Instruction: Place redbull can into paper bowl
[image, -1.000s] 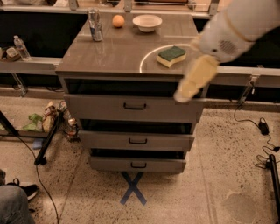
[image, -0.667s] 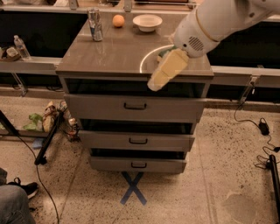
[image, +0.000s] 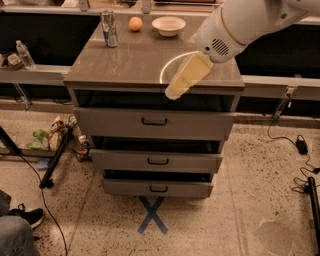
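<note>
The redbull can (image: 108, 29) stands upright at the back left of the brown cabinet top (image: 130, 62). The white paper bowl (image: 169, 25) sits at the back, right of centre, with nothing in it. An orange ball (image: 135, 24) lies between the can and the bowl. My gripper (image: 176, 90) hangs on the white arm (image: 240, 22) over the front edge of the cabinet top, right of centre. It is well in front of the bowl and to the right of the can, and it holds nothing that I can see.
The cabinet has three drawers (image: 154, 121) slightly pulled out. A clear water bottle (image: 25, 54) stands on the ledge at the left. Clutter and a black pole (image: 57, 152) lie on the floor at left, cables (image: 300, 145) at right, and a blue X (image: 152, 215) in front.
My arm and gripper have swung leftward along the front of the cabinet top and now cover the green-and-yellow sponge. The can, ball and bowl have not moved.
</note>
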